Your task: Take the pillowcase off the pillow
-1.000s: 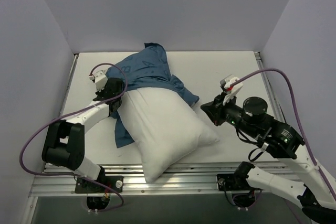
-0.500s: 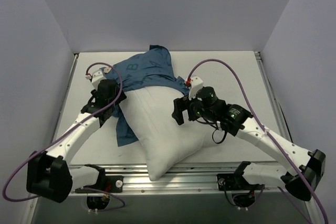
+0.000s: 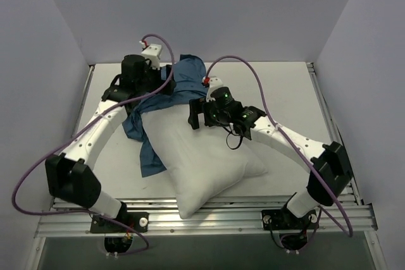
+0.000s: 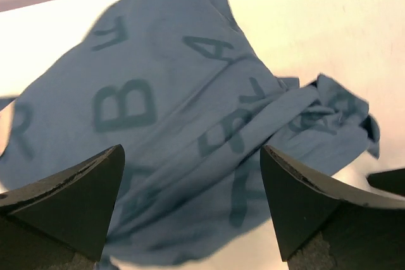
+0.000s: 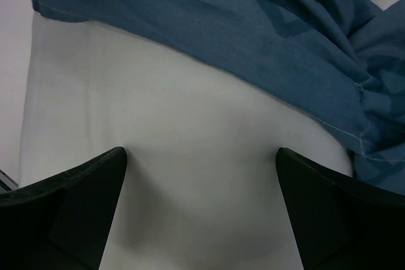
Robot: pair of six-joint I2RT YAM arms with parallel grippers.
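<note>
The left gripper (image 4: 191, 150) hangs over the far, bunched end of the pillowcase (image 4: 158, 112). Its fingers are spread wide, with the printed blue cloth lying below and between them; nothing is pinched. The right gripper (image 5: 201, 151) is spread just as wide over the pillow (image 5: 190, 175), just on the near side of the pillowcase's hem. The white surface dimples between its two fingers (whether the tips actually press it I cannot tell).

Seen from above, the pillow lies slantwise on the table (image 3: 285, 80), one corner toward the arm bases. In that view the left gripper's fingers show to the right of its wrist, and the pillow's far end is out of sight under the cloth. The pillowcase covers only that far end, and a loose flap trails along the pillow's left side onto the table.
</note>
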